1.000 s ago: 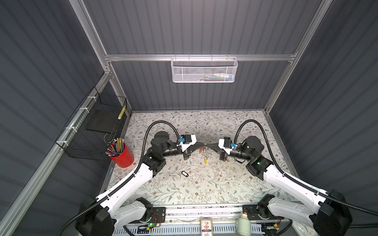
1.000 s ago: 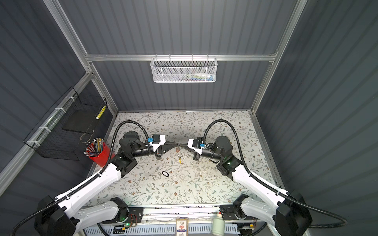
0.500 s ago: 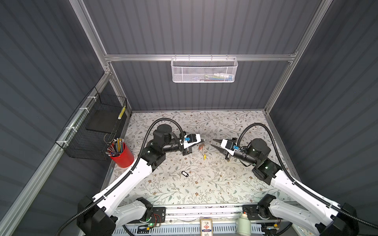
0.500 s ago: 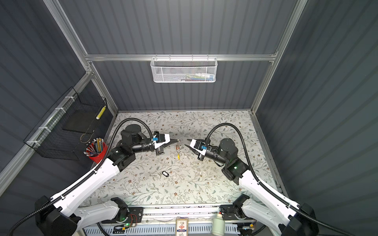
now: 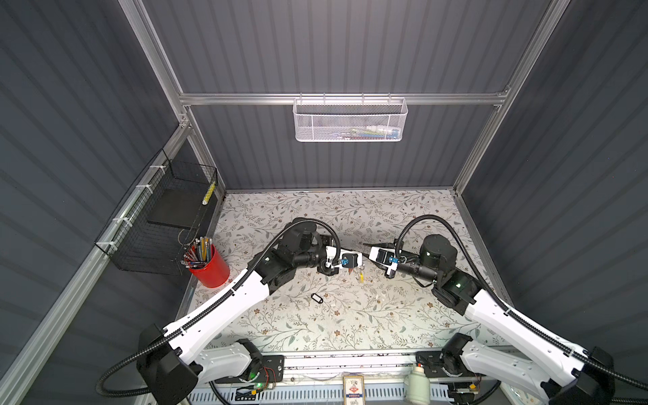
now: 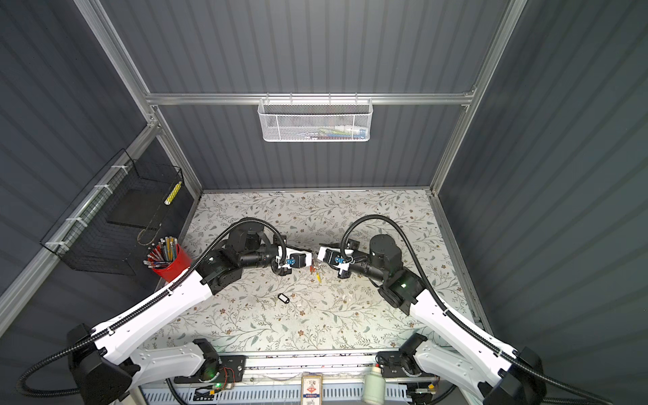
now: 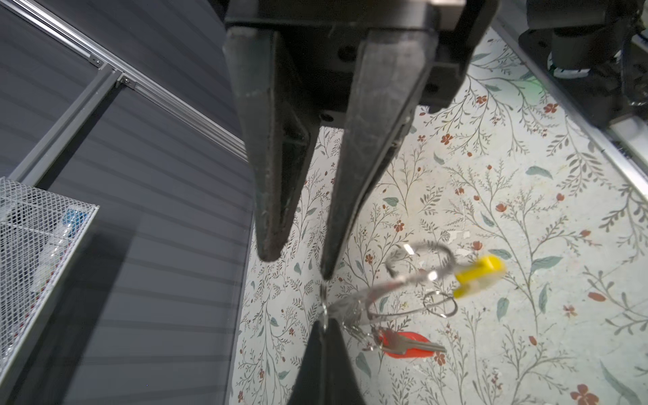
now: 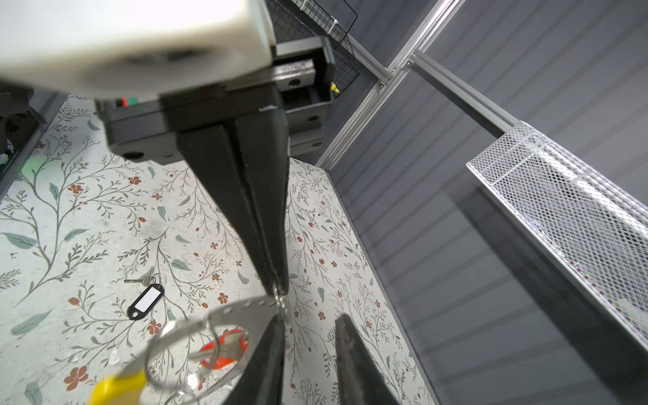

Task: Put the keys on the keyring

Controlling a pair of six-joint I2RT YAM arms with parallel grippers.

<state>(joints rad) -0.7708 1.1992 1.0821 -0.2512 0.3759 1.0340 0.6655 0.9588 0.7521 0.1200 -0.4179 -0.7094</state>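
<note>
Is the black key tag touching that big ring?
Apart: in a top view the black tag lies on the table, well clear of the keyring.

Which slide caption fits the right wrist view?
Left gripper pinches the keyring, orange key dangling; black key tag on table.

Table (image 5: 350,326), twelve o'clock at the back wall. At its centre the left gripper (image 7: 297,266) and right gripper (image 8: 278,289) face each other tip to tip. The keyring (image 7: 478,275) hangs between them, a threaded key (image 7: 406,345) dangling below it. The loose key (image 5: 316,298) lies towards seven o'clock. A pen cup (image 5: 210,268) stands at nine, a wire basket (image 5: 157,224) at ten on the side wall, and a mesh basket (image 5: 350,122) hangs at twelve.
</note>
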